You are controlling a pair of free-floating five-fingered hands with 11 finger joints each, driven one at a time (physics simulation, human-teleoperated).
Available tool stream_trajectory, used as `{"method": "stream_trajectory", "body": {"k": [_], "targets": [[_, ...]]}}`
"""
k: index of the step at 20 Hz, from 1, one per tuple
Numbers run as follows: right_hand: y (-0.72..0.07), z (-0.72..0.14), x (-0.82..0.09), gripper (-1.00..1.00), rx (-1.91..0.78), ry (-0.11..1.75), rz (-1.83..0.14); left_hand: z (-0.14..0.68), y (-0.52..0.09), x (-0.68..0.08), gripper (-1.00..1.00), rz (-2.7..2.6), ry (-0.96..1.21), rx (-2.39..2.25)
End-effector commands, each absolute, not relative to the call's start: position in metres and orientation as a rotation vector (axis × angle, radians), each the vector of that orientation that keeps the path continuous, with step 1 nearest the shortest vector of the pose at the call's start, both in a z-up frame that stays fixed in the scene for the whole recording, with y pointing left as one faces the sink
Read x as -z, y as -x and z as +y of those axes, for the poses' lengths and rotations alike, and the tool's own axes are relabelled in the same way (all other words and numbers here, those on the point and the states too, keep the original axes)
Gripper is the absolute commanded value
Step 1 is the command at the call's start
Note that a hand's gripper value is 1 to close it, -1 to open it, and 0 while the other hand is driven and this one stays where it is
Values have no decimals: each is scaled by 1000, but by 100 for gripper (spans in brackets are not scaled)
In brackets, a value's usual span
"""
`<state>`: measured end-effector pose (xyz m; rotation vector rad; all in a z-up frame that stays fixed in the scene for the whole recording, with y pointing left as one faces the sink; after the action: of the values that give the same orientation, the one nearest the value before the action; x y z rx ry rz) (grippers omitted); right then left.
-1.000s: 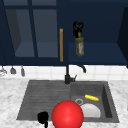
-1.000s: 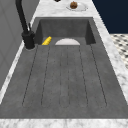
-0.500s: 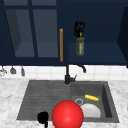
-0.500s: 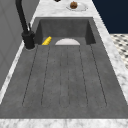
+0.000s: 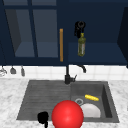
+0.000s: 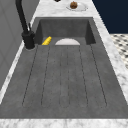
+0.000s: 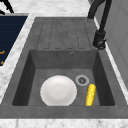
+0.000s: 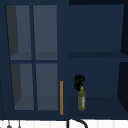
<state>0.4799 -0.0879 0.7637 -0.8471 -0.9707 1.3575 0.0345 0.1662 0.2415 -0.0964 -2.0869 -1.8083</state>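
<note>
Right hand at a bottle in the open wall cabinet

Nearest, the left hand (image 5: 43, 117) hangs by the sink's (image 5: 25, 100) near edge beside a red ball (image 5: 67, 115); its fingers cannot be told. In the basin lie a white plate (image 7: 58, 90) and a corn cob (image 7: 90, 94). Farthest, the right hand (image 8: 79, 81) curls round the top of the olive-green bottle (image 8: 81, 100), upright on the cabinet's lower shelf (image 8: 105, 105).

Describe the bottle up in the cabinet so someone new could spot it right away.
Look at the dark blue wall cabinet above the sink, at its open right half. On the lower shelf stands an olive-green glass bottle, upright, with the right hand at its neck. It is the shelf's sole item.
</note>
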Motion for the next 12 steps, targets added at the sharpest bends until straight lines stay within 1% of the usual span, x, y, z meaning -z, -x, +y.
{"method": "stream_trajectory", "body": {"k": [1,12], "targets": [[-473,-88,-764,-100,-1352,865,-986,166,-34,-242,0,-2087,96,1808],[-476,-85,-764,-100,-1389,825,-944,166,-34,-242,0,-2087,96,1808]]}}
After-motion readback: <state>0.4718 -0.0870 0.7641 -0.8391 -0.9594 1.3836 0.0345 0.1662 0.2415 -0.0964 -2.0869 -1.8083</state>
